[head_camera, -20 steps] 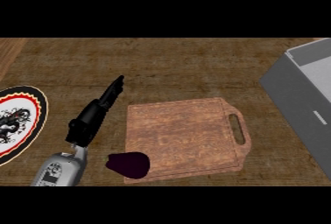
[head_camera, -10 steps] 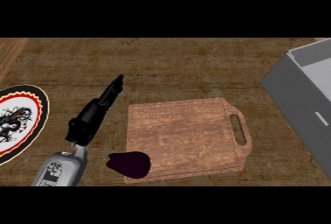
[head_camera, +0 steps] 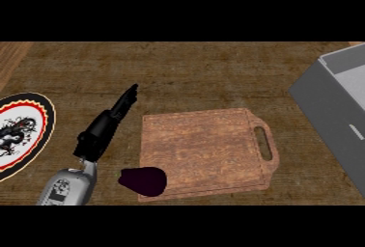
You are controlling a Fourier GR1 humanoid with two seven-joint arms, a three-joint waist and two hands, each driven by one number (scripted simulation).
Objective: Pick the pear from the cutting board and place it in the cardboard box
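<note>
- A small, dark purple, rounded pear [head_camera: 143, 180] lies at the near left corner of a rectangular brown wooden cutting board [head_camera: 203, 149], partly overhanging the board's left edge.
- The cutting board lies flat on the dark wood-grain counter [head_camera: 185, 72] near the middle of the view, with a slotted handle on its right side.
- The robot's left hand [head_camera: 107, 126], black on a grey forearm, comes in from the lower left and points up and to the right, just beside the board's left edge.
- The fingers of that hand are straight and stretched out together; the hand holds nothing.
- The pear sits below and to the right of the hand, nearer the wrist and forearm than the fingertips. A narrow strip of counter separates the pear from the forearm, so they do not touch.
- A grey, open-topped cardboard box [head_camera: 335, 111] stands at the right edge of the view, well apart from the pear, with the whole board between them. Only part of the box shows.
- A round plate [head_camera: 32, 113] with a red and black scalloped rim and a dark dragon-like figure on white lies at the left edge, to the left of the forearm.
- The right hand does not appear.
</note>
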